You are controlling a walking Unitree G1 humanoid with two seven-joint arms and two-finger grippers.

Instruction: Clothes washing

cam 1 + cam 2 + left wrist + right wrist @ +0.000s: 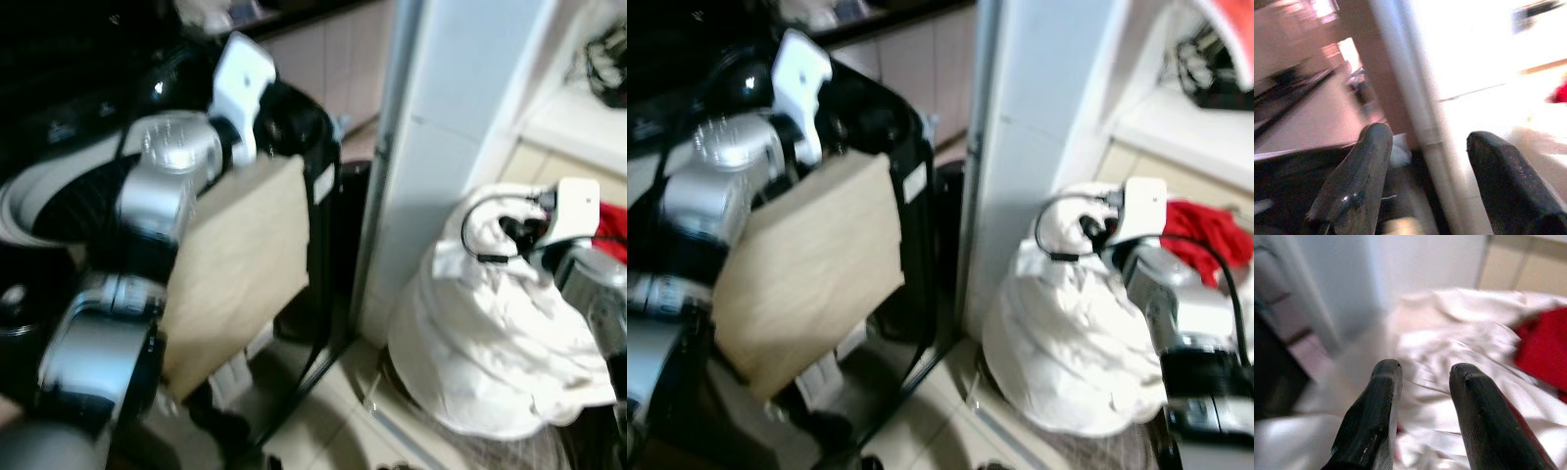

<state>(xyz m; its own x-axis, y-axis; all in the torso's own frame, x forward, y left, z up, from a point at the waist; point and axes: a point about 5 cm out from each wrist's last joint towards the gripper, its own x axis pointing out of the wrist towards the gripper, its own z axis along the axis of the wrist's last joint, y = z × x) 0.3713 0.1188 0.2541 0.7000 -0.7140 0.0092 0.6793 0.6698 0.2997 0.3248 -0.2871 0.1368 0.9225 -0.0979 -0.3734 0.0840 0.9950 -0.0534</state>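
My right gripper [1420, 406] hovers just above the white laundry heap [490, 323], its fingers [1376, 416] parted with a narrow gap and nothing between them. The heap sits in a large white cloth hamper on the floor at my right, against the foot of the white pillar [441, 147], and the cloth lies straight ahead of and below those fingers, so this is clearly the nearer arm for a pick. I judge the coming move to be a short drop into the folds and a pinch; the pile is a rounded mound with no clear long axis, so any raised fold will do. A red garment [1205, 235] lies just beyond the white cloth, on the far side. My left gripper [1435, 176] is raised on the other side of the pillar, fingers spread wide and empty, near a black frame [318, 245] carrying a tan panel [245, 264].
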